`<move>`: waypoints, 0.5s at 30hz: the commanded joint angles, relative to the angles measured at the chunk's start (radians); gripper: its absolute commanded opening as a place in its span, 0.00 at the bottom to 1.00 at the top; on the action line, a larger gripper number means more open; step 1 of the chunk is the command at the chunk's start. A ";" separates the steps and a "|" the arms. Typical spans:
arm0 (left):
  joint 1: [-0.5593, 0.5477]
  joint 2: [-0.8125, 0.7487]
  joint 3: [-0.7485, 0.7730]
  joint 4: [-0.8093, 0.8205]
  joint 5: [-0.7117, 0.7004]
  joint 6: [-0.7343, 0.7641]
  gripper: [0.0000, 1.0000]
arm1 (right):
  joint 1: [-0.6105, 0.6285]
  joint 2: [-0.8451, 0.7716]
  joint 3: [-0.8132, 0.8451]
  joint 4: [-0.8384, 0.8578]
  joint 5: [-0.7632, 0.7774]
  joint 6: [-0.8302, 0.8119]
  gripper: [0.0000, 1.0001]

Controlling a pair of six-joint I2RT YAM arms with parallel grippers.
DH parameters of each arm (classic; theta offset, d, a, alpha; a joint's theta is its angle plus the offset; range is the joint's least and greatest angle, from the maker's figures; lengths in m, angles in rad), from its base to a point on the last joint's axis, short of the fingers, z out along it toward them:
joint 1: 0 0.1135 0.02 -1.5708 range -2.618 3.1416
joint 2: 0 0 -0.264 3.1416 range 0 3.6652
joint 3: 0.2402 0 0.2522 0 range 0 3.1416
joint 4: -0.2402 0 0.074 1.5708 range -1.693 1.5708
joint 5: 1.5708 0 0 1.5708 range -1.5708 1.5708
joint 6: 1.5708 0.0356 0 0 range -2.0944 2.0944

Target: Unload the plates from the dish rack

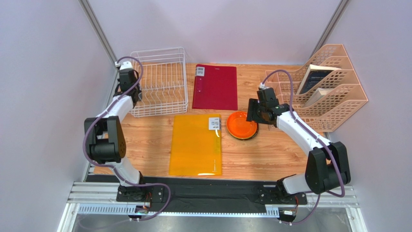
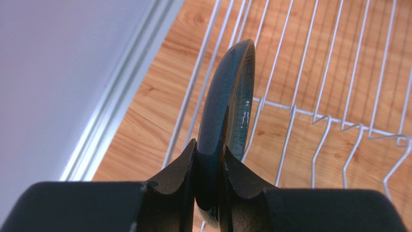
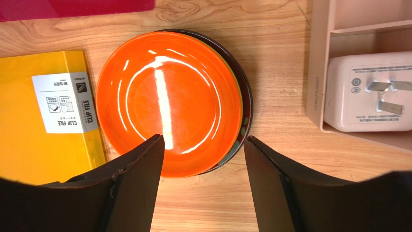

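Left gripper (image 2: pixel 210 159) clamped tight on rim of teal-grey plate (image 2: pixel 227 96); plate upright on edge at left side of dish rack (image 1: pixel 159 82). Right gripper (image 3: pixel 203 139) spread wide, holding nothing, over orange plate (image 3: pixel 169 101) topping stack on table.

Risk: narrow rim pinch on glazed surface; plate may pivot, slip, or snag tines on lift.

Rack: no other plate seen. Peach file organiser (image 1: pixel 329 92), far right: books, white plug adapter (image 3: pixel 367 92).
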 commanded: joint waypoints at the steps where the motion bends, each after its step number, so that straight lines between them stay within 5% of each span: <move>1: 0.005 -0.144 0.050 0.083 -0.072 0.034 0.00 | 0.005 -0.027 0.033 -0.010 0.058 -0.019 0.67; 9: 0.003 -0.240 0.051 0.027 -0.046 -0.004 0.00 | 0.006 -0.051 0.027 -0.009 0.049 -0.027 0.67; 15: -0.004 -0.311 0.067 -0.131 0.217 -0.214 0.00 | 0.006 -0.047 0.059 0.035 -0.119 -0.030 0.67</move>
